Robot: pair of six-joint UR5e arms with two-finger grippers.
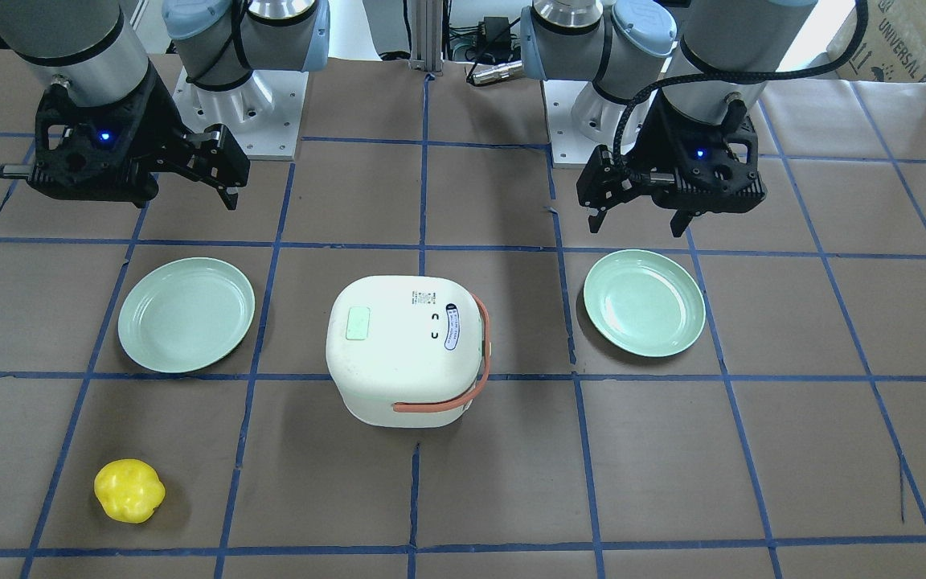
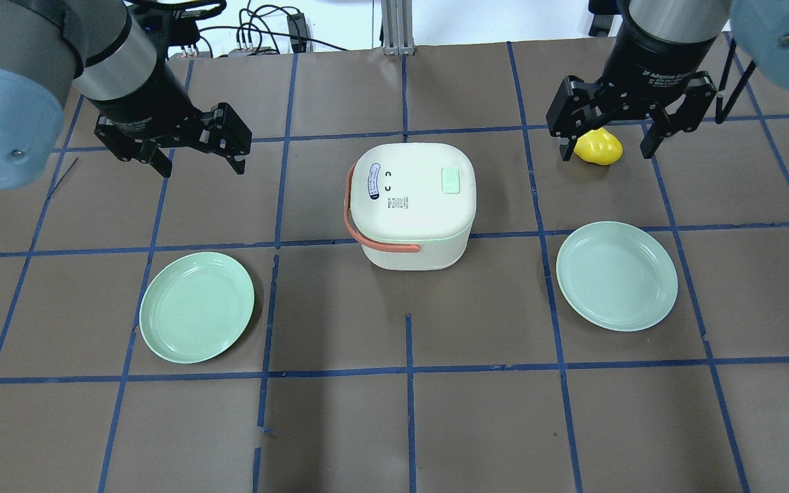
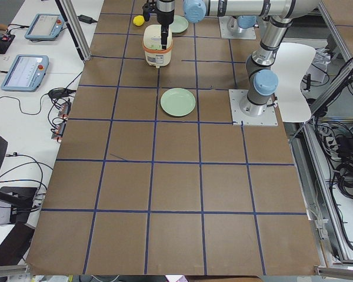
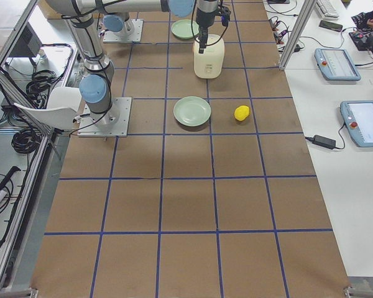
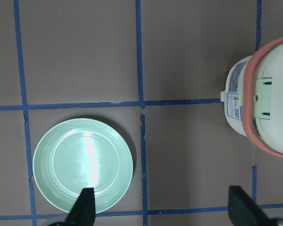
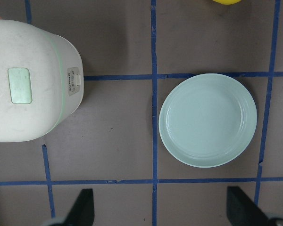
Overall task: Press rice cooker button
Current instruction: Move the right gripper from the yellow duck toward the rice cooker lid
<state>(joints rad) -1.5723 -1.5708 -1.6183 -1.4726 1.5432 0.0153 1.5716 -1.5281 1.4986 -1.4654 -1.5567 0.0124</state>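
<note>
Nearest lie a pale green round left plate (image 2: 196, 307) and a matching right plate (image 2: 616, 275), faces bare, on the brown table gridded with blue tape (image 2: 408, 424). Between and just beyond them stands the white rounded rice cooker with an orange handle (image 2: 414, 198), its lid shut and its inside hidden. Its pale green rectangular lid button (image 2: 451, 181) faces up, untouched. Farther back hover the left gripper (image 2: 201, 168) and right gripper (image 2: 605, 152), fingers spread wide, open table separating each from the cooker. A yellow toy pepper (image 2: 600, 148) sits in the open on the right gripper's side.
</note>
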